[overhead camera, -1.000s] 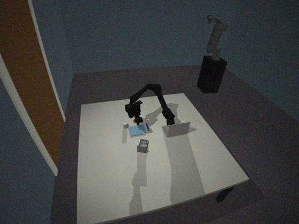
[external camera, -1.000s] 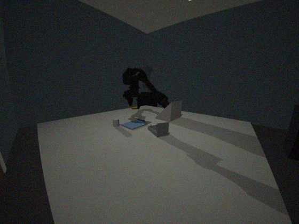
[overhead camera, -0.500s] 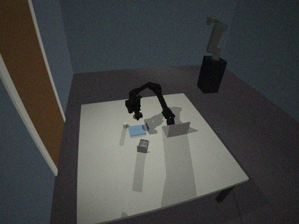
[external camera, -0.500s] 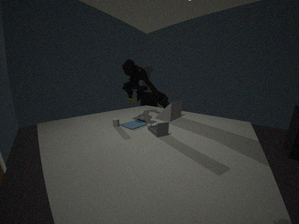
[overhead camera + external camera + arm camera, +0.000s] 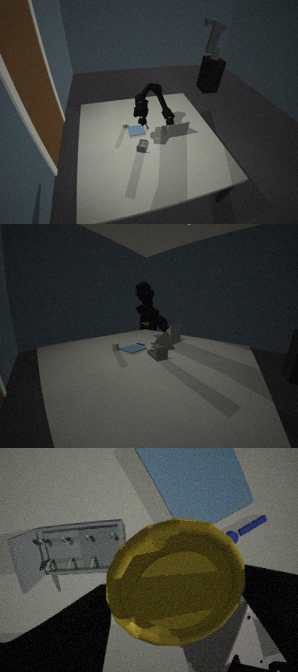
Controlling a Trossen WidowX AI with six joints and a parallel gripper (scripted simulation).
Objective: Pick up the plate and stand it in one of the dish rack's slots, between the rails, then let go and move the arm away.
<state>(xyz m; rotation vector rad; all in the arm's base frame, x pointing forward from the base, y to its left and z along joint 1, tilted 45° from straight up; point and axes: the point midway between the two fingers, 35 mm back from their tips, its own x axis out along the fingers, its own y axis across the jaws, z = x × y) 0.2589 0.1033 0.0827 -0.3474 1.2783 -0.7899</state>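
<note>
The gripper (image 5: 174, 585) is clamped on the yellow plate (image 5: 176, 580), carried in the air above the blue mat (image 5: 194, 470), so the move now wants a slow swing over the dish rack (image 5: 69, 550), turning the plate edge-down to slip between its rails.

A dim room with dark blue walls (image 5: 138, 32) and a dull brownish floor (image 5: 255, 128). A white square table (image 5: 112, 186) stands mid-floor, crossed by long shadows. Left of the table, an orange panel (image 5: 29, 77) with white trim. Behind the table's far right corner, a black pedestal (image 5: 210, 74) carries a grey arm-like fixture (image 5: 214, 37).
</note>
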